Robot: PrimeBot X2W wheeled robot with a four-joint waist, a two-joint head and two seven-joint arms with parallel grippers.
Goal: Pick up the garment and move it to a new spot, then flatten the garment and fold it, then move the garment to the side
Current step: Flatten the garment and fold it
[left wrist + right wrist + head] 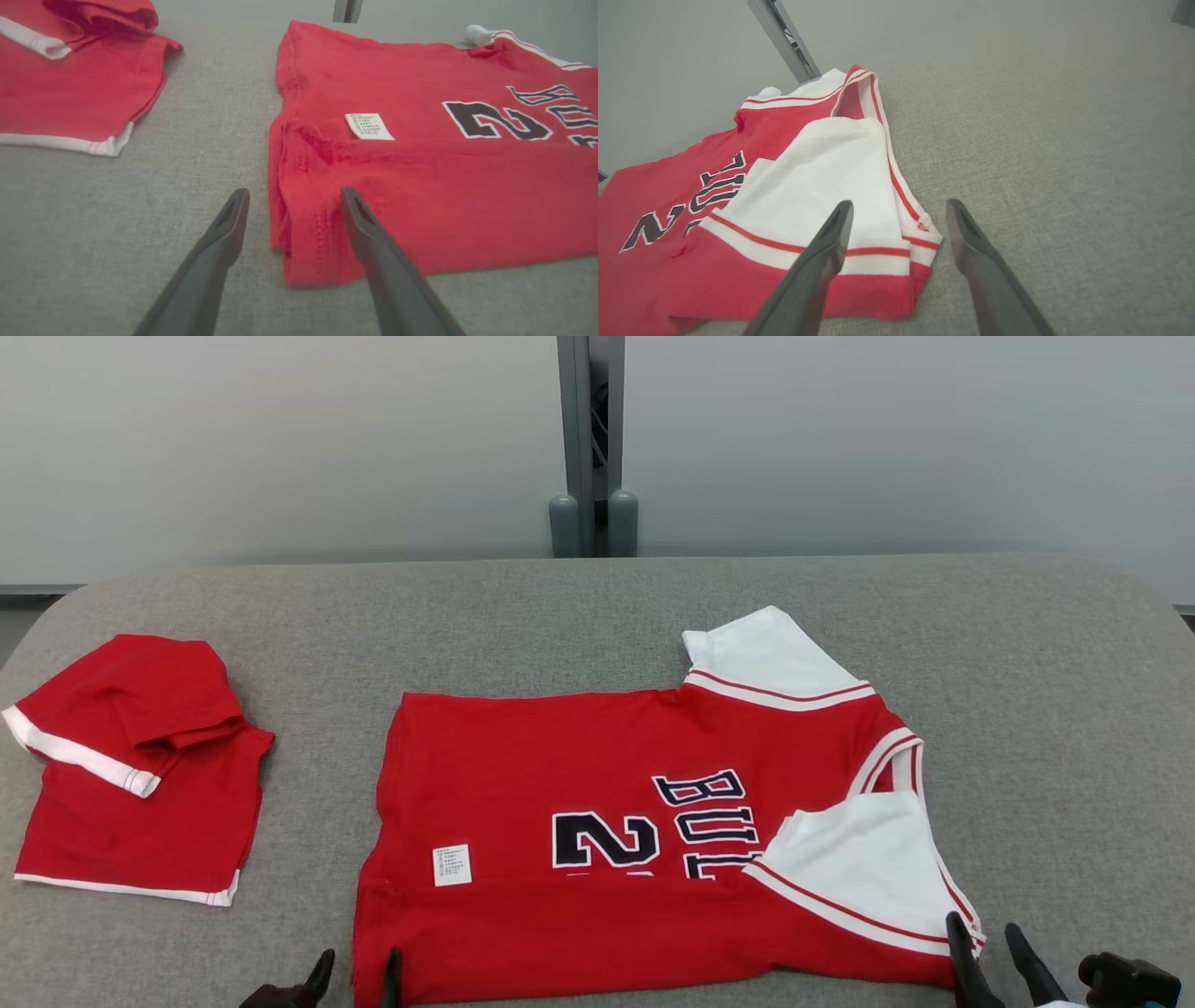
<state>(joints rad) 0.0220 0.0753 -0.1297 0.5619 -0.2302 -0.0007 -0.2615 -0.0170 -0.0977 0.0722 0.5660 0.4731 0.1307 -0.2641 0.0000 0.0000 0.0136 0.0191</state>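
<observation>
The garment (597,821) is a red jersey with white sleeves and dark lettering, lying on the grey table with its near long edge folded over. My left gripper (359,975) is open at the garment's near left corner (303,233), one finger over the cloth and the other over bare table. My right gripper (990,947) is open at the near right corner, straddling the white sleeve's hem (920,242). Neither gripper holds anything. The small white label (369,126) lies just above the fold line.
Red shorts (135,765) with white trim lie folded at the table's left, also seen at the upper left of the left wrist view as red shorts (74,79). A grey post (593,439) stands behind the table's far edge. Bare grey table (1055,709) stretches to the right.
</observation>
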